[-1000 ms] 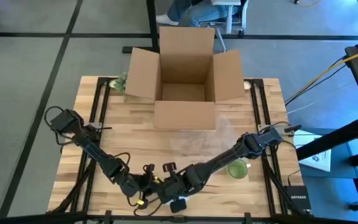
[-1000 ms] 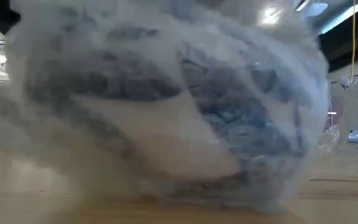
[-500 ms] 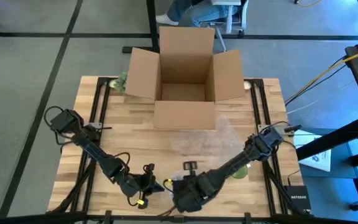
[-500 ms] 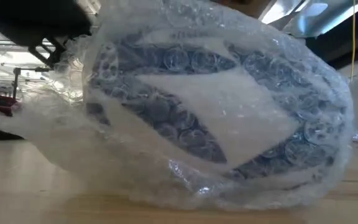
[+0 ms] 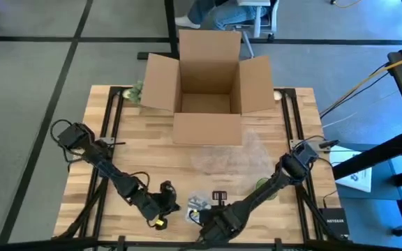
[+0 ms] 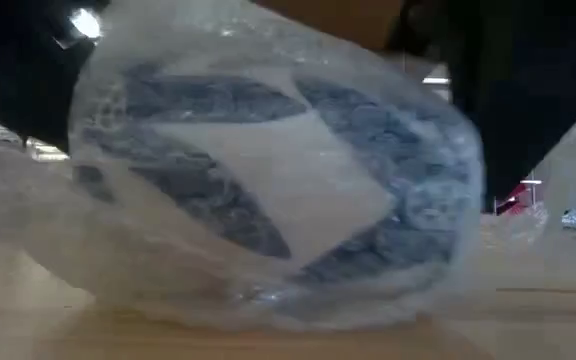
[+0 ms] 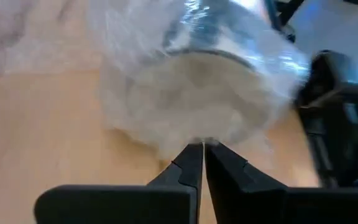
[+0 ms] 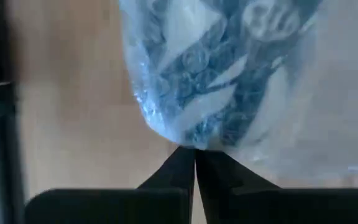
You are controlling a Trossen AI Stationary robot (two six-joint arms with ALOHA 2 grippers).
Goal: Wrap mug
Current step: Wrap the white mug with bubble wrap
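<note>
The mug point(image 6: 268, 170), blue and white under its bubble wrap point(image 8: 166, 118), lies on its side at the near edge of my table point(image 5: 117, 146), between my two pincers. No writing on it can be read. My left pincer point(image 7: 197, 155) has its fingers pressed together on a fold of the wrap. My right pincer point(image 8: 194, 158) is pinched on the wrap too. Beyond stands an open cardboard box point(image 5: 208, 84). A small black device point(image 5: 334, 222) beside the table's right edge reads NETGEAR.

The mug point(image 6: 268, 190), blue and white patterned, lies on its side swathed in clear bubble wrap point(image 8: 166, 118). It rests on the bench point(image 5: 117, 139) near its front edge, well apart from the cardboard box point(image 5: 206, 90).
</note>
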